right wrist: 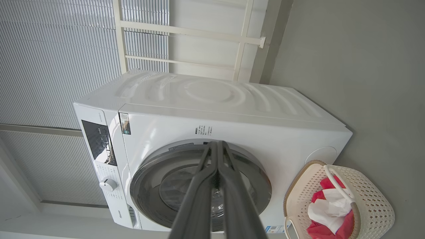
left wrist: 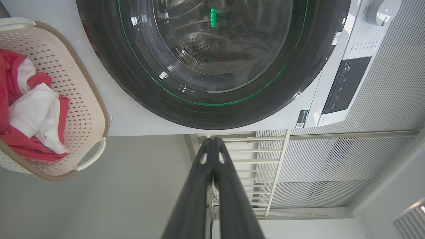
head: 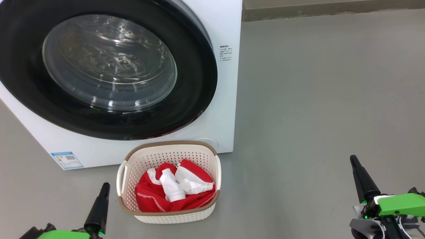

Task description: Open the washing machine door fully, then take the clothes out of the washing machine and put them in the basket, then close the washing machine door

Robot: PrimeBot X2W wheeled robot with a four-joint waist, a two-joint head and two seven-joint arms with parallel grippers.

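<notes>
The white washing machine [head: 229, 99] fills the upper left of the head view. Its round black-ringed door [head: 109, 63] lies flat against the front, shut, and the steel drum shows through the glass. On the floor just in front stands the cream basket [head: 169, 217], and the red and white clothes [head: 172, 191] lie bunched inside it. My left gripper [head: 105, 186] is shut and holds nothing, low at the left of the basket. Far to the right over the floor, my right gripper [head: 353, 160] is shut too and holds nothing. The door [left wrist: 212, 63] and basket [left wrist: 96, 109] also appear in the left wrist view.
Grey floor [head: 315, 99] spreads to the right of the machine and the basket. A skirting strip [head: 332, 10] runs along the back wall. The right wrist view has the machine's control panel [right wrist: 99, 142] and dial [right wrist: 108, 183], with a white railing [right wrist: 186, 31] behind.
</notes>
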